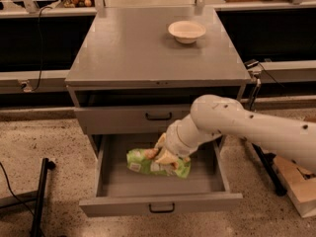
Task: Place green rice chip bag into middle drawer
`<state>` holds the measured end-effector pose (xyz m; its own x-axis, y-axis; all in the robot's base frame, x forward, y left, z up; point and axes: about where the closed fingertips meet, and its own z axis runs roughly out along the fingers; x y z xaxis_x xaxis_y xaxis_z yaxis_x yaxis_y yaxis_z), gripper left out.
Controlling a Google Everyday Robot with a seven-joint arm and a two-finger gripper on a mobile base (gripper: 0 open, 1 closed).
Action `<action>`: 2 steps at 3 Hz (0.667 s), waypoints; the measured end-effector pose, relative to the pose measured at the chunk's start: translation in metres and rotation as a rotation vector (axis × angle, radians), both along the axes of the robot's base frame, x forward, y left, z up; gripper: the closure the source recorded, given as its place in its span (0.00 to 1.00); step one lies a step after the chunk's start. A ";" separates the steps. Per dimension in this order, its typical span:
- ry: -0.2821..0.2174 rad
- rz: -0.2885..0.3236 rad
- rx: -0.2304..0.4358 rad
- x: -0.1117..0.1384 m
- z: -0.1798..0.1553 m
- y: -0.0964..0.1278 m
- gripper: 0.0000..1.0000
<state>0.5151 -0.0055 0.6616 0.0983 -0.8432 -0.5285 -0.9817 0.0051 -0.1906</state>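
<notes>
Bag (143, 165): green, lying sideways right under the gripper, low inside the open drawer. We can't tell if it's touching the bottom yet.
Gripper (165, 157): clamped on the bag's right half, over the drawer's middle.
Drawer (123, 206): pulled out, with room on both sides of the gripper.
Our tip: go lower until the bag sits flat, then let go and lift clear of the upper front (123, 118) just behind.

The end effector (165, 156) is gripping the green rice chip bag (144, 165) inside the pulled-out middle drawer (123, 205), while a bowl (186, 31) is sitting back-right on the tabletop (138, 48) above.
</notes>
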 end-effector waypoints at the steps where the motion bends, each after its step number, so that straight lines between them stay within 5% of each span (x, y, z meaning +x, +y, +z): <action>1: 0.052 -0.051 0.001 -0.016 -0.058 -0.021 1.00; 2: 0.039 -0.073 0.021 -0.006 -0.108 -0.017 1.00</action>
<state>0.5091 -0.0225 0.5534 0.0161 -0.8363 -0.5480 -0.9852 0.0802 -0.1513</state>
